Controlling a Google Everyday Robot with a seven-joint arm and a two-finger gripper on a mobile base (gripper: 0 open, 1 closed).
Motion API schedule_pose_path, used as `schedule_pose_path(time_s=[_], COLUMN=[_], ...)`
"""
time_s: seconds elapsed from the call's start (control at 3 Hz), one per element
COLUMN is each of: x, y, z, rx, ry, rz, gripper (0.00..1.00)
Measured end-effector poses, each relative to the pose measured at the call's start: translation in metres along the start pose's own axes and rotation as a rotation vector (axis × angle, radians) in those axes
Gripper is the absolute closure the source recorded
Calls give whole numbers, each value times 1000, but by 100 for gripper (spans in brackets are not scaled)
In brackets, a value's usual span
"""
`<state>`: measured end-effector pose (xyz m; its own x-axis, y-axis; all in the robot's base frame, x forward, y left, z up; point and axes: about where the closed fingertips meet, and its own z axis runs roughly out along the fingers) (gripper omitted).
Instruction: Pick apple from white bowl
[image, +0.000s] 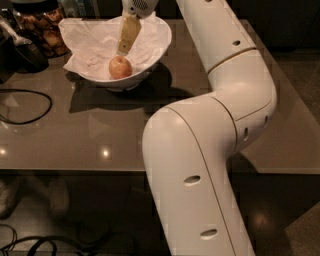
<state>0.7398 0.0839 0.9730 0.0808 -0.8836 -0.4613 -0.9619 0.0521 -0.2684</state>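
The small reddish-orange apple (120, 67) lies in the white bowl (159, 35), which is lined with crumpled white paper and stands at the far left of the grey table (100, 125). My gripper (125, 45) hangs over the bowl, its tan fingers (128, 33) pointing down, their tips just above and slightly right of the apple. It holds nothing. The big white arm reaches in from the lower right and bends back toward the bowl.
A dark jar of brown snacks (45, 30) stands behind the bowl at the far left. A black object (22, 50) sits beside it. A black cable (25, 107) loops on the table's left side. The table's front edge runs near the bottom third.
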Motion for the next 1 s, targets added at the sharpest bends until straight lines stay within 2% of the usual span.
schedule_pose_path(time_s=[0.33,1.0], x=[2,10], y=[2,4], z=[22,53], rx=[-38,-89], ry=[6,4], rz=[1,19], gripper=[10,14])
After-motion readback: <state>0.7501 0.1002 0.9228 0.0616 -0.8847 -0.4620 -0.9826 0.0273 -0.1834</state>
